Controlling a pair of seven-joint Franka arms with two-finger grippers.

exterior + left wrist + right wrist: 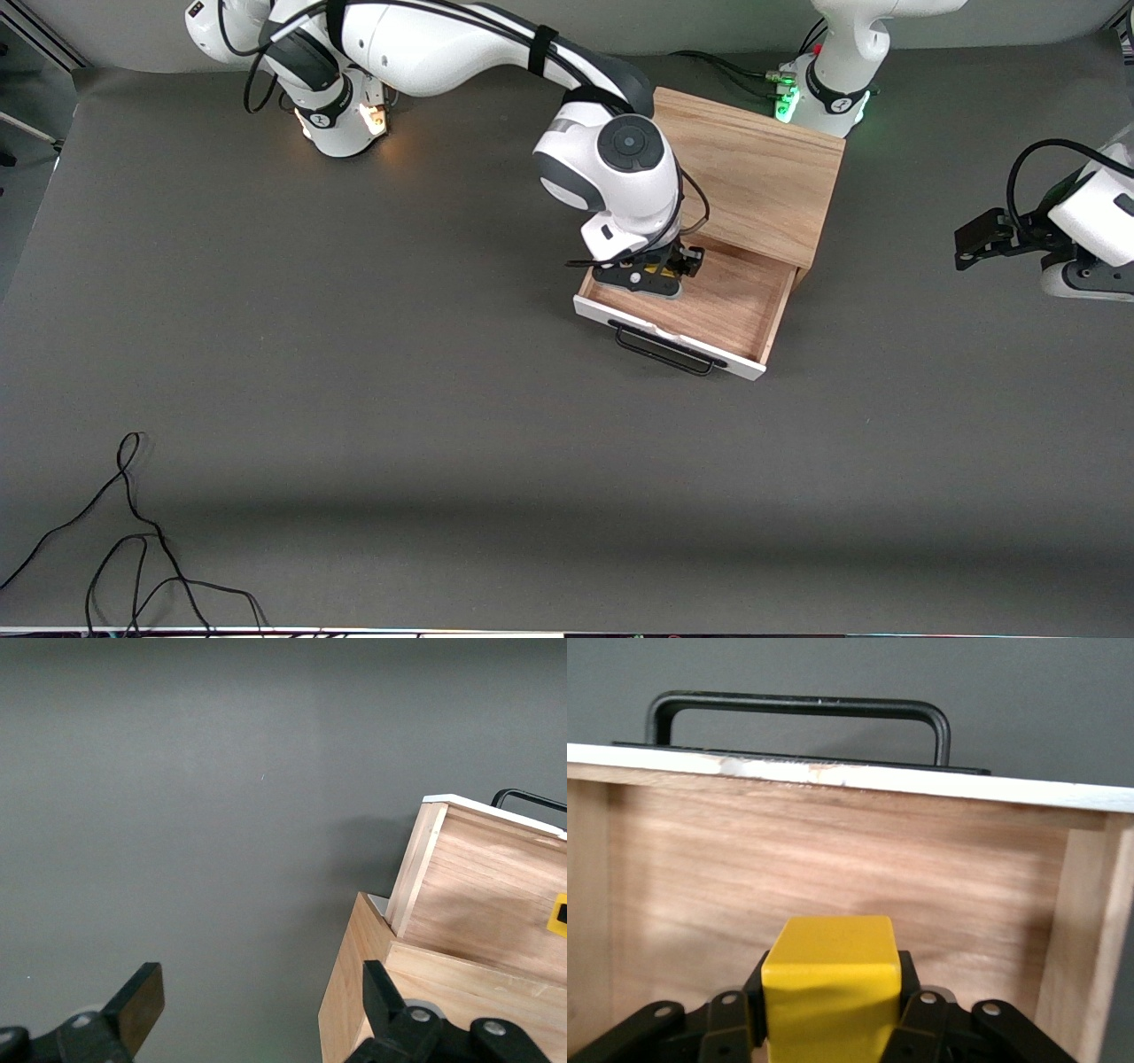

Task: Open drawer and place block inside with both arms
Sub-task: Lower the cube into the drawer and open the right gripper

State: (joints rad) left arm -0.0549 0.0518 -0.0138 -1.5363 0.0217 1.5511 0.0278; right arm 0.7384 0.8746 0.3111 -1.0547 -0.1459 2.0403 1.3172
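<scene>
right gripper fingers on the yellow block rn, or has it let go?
Touching. The right wrist view shows the block clamped between the right gripper fingers, no gap either side, held over the open drawer.

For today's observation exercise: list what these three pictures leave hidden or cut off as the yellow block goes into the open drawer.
- Front view: the right gripper and block over the drawer are mostly covered by the arm's wrist.
- Right wrist view: the block hides the fingertips and whether it touches the drawer floor.
- Left wrist view: the open left gripper waits beside the box; the edge cuts off the block.
</scene>
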